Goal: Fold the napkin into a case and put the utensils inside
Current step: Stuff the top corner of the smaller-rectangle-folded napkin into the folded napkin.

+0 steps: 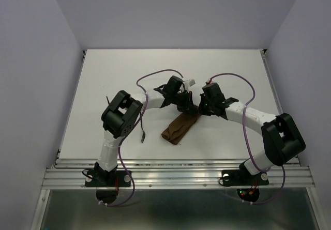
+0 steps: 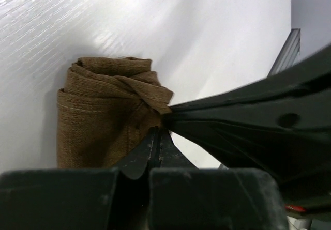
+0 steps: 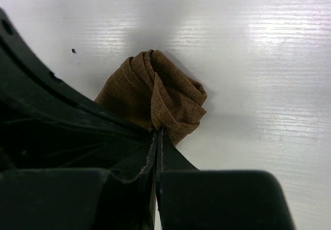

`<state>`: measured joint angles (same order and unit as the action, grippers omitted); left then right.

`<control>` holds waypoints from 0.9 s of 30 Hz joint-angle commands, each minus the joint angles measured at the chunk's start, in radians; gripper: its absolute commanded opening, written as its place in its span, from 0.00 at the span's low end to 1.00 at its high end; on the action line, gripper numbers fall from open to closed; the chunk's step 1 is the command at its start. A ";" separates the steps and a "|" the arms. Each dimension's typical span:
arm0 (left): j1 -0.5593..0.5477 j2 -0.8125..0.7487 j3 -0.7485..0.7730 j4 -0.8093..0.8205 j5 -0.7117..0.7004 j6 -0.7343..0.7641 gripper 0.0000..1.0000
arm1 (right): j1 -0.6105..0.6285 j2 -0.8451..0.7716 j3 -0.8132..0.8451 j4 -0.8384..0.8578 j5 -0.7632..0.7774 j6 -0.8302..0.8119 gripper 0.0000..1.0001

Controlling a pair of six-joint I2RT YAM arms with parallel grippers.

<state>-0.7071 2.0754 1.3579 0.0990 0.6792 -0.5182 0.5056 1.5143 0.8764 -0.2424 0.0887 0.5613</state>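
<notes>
The dark brown napkin (image 1: 178,129) lies bunched into a narrow, rolled bundle at the table's middle, running toward the near left. Both grippers meet at its far end. My left gripper (image 1: 187,109) is shut on a fold of the cloth (image 2: 103,121), its tips (image 2: 158,133) pressed together at the fabric's edge. My right gripper (image 1: 199,111) is shut on the same end (image 3: 170,93), pinching a fold at its tips (image 3: 158,131). One thin dark utensil (image 1: 143,133) lies on the table left of the napkin, beside the left arm. No utensil is inside the cloth that I can see.
The white table (image 1: 232,70) is bounded by lilac walls at the back and both sides. A metal rail (image 1: 176,170) runs along the near edge by the arm bases. A short dark sliver (image 1: 107,98) shows behind the left arm's elbow.
</notes>
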 commanded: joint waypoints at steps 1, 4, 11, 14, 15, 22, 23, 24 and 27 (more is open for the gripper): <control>-0.002 0.028 0.038 0.001 0.017 0.018 0.00 | 0.007 -0.016 0.041 0.048 -0.010 -0.003 0.01; -0.006 0.044 0.050 0.001 0.019 0.020 0.00 | 0.007 -0.013 0.044 0.048 -0.010 -0.003 0.01; -0.020 0.064 0.078 0.019 0.026 0.003 0.00 | 0.007 -0.002 0.045 0.049 -0.021 -0.003 0.01; -0.023 0.075 0.084 0.033 0.019 -0.016 0.00 | 0.007 0.000 0.050 0.051 -0.024 -0.003 0.01; -0.023 0.081 0.081 0.037 0.013 -0.029 0.00 | 0.007 0.000 0.050 0.051 -0.029 -0.004 0.01; -0.038 0.107 0.079 0.054 -0.115 -0.062 0.00 | 0.007 0.007 0.053 0.057 -0.050 -0.009 0.01; -0.043 0.107 0.083 0.051 -0.141 -0.060 0.00 | 0.007 0.012 0.052 0.058 -0.050 -0.009 0.01; -0.046 0.104 0.086 0.044 -0.147 -0.057 0.00 | 0.007 0.014 0.050 0.058 -0.052 -0.008 0.01; -0.051 0.051 0.072 0.027 -0.148 -0.037 0.00 | 0.007 0.015 0.045 0.058 -0.047 -0.008 0.01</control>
<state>-0.7433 2.1769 1.4143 0.1329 0.5961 -0.5781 0.5056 1.5265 0.8764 -0.2310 0.0605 0.5606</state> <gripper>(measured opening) 0.019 0.012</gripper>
